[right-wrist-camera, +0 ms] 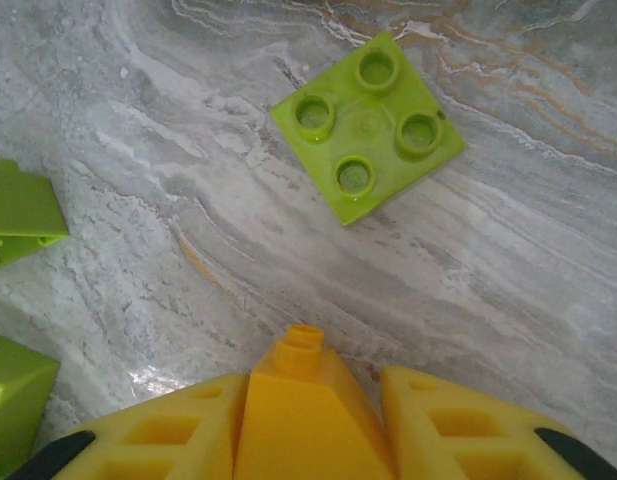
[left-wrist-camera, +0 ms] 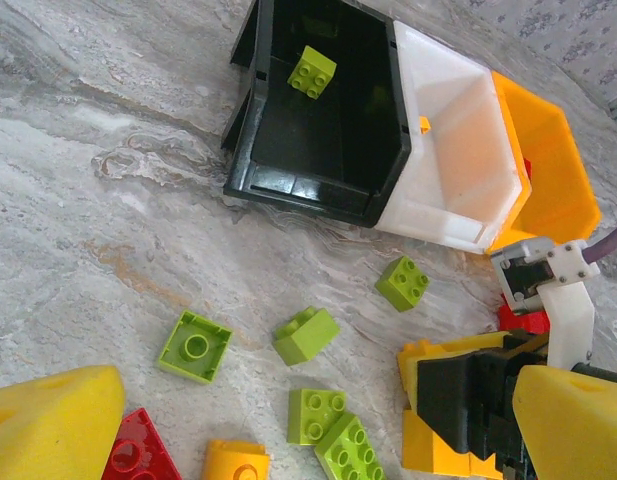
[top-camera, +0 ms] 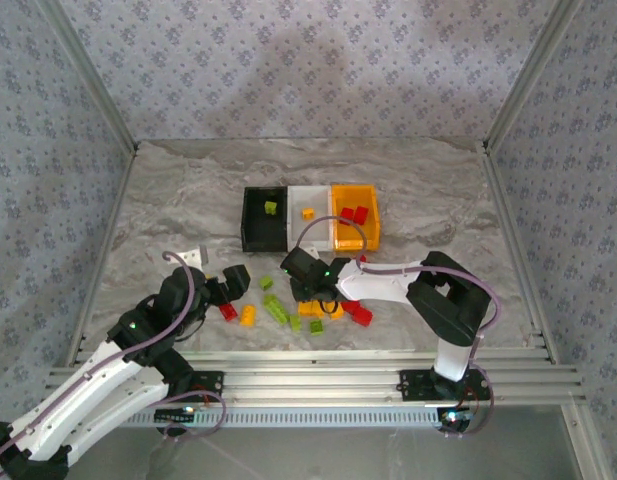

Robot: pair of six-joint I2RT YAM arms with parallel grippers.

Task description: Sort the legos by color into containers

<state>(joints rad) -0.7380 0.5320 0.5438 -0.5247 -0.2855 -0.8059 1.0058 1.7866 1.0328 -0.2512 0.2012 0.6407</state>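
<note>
Between the right gripper's (right-wrist-camera: 306, 425) jaws sits a clamped orange brick (right-wrist-camera: 304, 372); white bin (top-camera: 313, 235) lies straight ahead; left gripper (top-camera: 226, 284) gapes, farther off.

White left arm (top-camera: 83, 392) and right arm (top-camera: 383, 283) with black joints, lilac cables (top-camera: 192, 290) along each, green lights (top-camera: 134, 325), yellow wedge-shaped fingers (right-wrist-camera: 153, 440)
</note>
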